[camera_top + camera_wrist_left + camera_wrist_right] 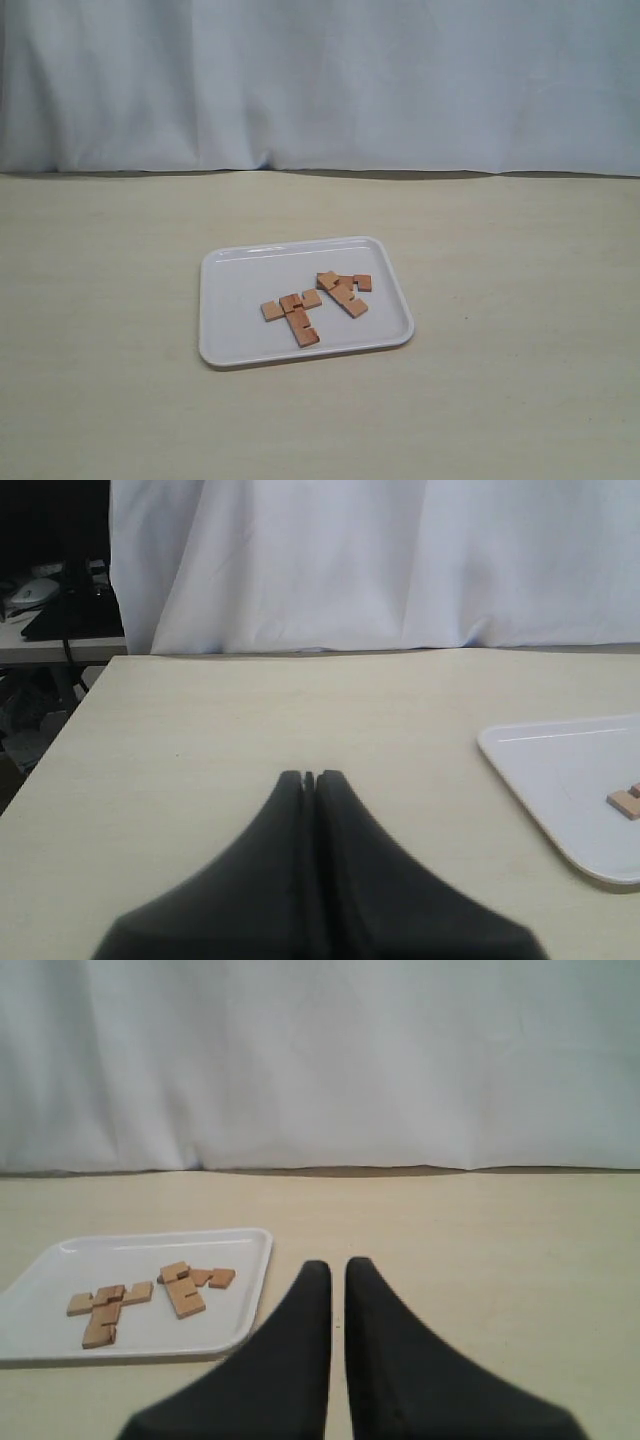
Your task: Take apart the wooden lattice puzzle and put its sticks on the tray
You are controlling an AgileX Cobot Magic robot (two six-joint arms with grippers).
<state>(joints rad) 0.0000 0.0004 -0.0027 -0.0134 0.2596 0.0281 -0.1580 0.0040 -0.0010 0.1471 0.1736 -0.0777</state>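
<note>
Lying flat on the white tray are four wooden sticks, sorted into two little groups. They are loose bars now, not a joined grid.

In the exterior view, the left group looks like the letter T. One stick runs side to side, with its right end a bit farther back. The other touches its middle and points its long side toward the front rim of the tray.

The right group sits just beside it, but the two groups do not touch. Here one stick slants from back left to front right. Another stick runs side to side at the back and meets the slanted one near its back end.

The tray rests near the middle of the pale table, with its long sides running left to right. A white cloth hangs behind the table.

The left gripper hangs over bare table, well away from the sticks. Its black fingers are pressed together and hold nothing. Only a corner of the tray and one stick end show in its view.

The right gripper is near the tray but not over it. Its fingers have just a thin slit between them, and nothing is in it. Both stick groups show on the tray in this view too.
</note>
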